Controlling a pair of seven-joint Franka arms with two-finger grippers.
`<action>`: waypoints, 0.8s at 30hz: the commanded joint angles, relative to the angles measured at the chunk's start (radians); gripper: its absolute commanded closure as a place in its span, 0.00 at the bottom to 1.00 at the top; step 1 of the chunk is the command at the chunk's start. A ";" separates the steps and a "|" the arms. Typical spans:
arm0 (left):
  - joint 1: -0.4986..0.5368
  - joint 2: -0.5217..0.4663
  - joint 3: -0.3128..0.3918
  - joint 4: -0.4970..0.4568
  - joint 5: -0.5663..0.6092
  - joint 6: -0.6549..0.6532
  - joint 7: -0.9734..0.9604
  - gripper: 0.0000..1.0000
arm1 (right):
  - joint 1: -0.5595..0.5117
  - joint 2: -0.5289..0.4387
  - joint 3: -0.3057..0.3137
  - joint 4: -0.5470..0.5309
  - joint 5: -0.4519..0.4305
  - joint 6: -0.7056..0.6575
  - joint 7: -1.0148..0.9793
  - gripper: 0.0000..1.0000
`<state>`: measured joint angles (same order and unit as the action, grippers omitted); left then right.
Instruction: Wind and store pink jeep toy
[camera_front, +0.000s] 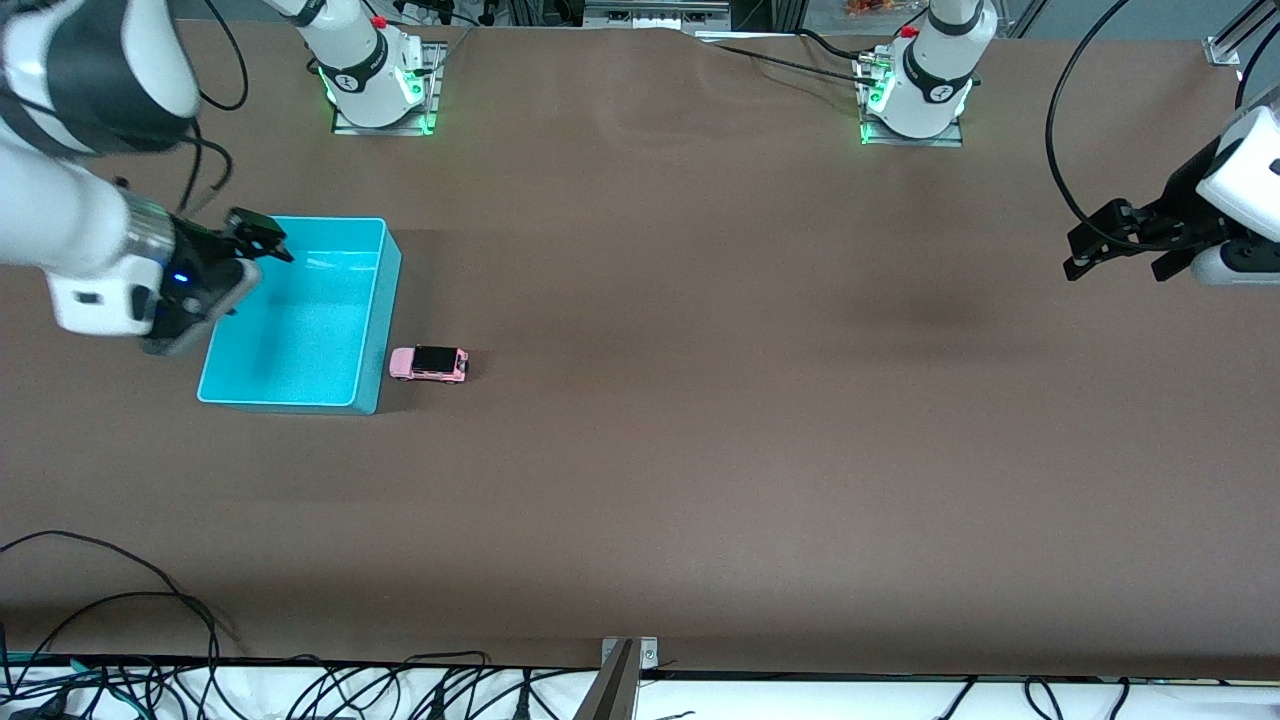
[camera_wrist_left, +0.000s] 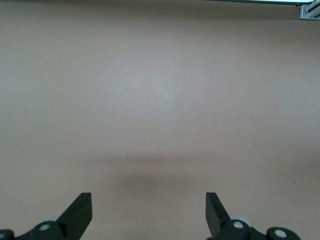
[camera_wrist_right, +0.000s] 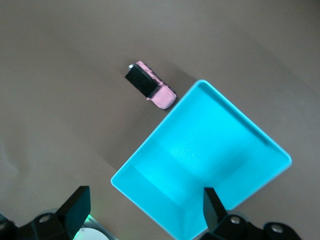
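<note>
Brown desk, bare cloth-like surface over most of the view. Open turquoise bin sits on the desk toward the right arm's end, rectangular, nothing inside it. In the right wrist view the bin appears from above, its inner floor unevenly lit. Black cables tangle along the white strip past the desk's near edge, and one loop lies on the desk at the near corner toward the right arm's end. Small metal bracket is at the middle of the near edge. Aluminium rail piece is at the far corner toward the left arm's end.
</note>
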<state>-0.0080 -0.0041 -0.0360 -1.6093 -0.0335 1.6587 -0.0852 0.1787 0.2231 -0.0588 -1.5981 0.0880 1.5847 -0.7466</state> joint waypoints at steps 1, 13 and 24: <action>0.005 -0.031 0.019 -0.051 -0.017 0.015 0.012 0.00 | 0.011 0.076 0.017 0.000 0.016 0.052 -0.207 0.00; 0.002 -0.019 0.013 -0.038 0.006 0.015 0.010 0.00 | 0.047 0.121 0.089 -0.235 0.001 0.431 -0.435 0.00; 0.003 -0.017 0.016 -0.038 0.004 0.015 0.013 0.00 | 0.113 0.177 0.089 -0.370 -0.083 0.670 -0.436 0.00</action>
<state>-0.0037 -0.0135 -0.0233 -1.6417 -0.0334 1.6648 -0.0845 0.2887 0.3876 0.0333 -1.9217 0.0374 2.1815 -1.1587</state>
